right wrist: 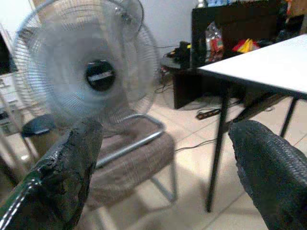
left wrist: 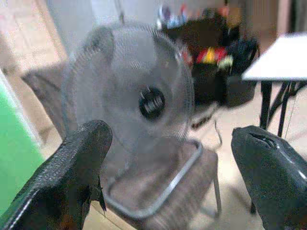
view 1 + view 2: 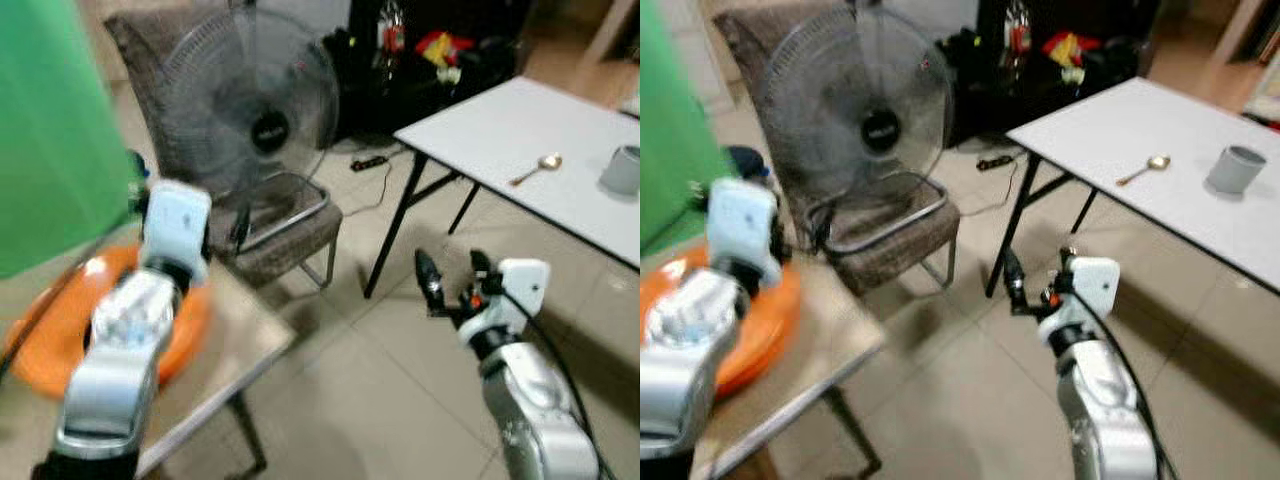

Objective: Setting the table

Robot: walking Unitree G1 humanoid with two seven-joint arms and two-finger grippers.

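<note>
— Where do we stand?

— On a pale tiled floor [image 3: 330, 390], in a cluttered room with a green sheet [image 3: 45, 130] past our left arm and dark shelves at the back. A standing fan [image 3: 250, 120] rests on a brown chair [image 3: 290, 235] ahead of both pincers.

— And the white worktop [image 3: 1140, 140]?

— Ahead and to the right of our right pincer [image 3: 452, 275], well apart from it. A spoon [image 3: 1143, 168] and a grey cup [image 3: 1236, 168] lie on it, near each other but not touching.

— What are we holding?

— Nothing. The right pincer's fingers [image 1: 273, 167] are spread wide over the floor, and the left pincer [image 2: 168, 172] gapes just as wide with only the fan beyond it.

— What about the orange plate [image 3: 60, 330]?

— It sits on the small tan worktop [image 3: 235, 340] under our left arm, behind that pincer's tips. We judge it light, stiff and smooth, so likely slippery; we'd pinch the rim. Whether it would break, we cannot tell.
</note>
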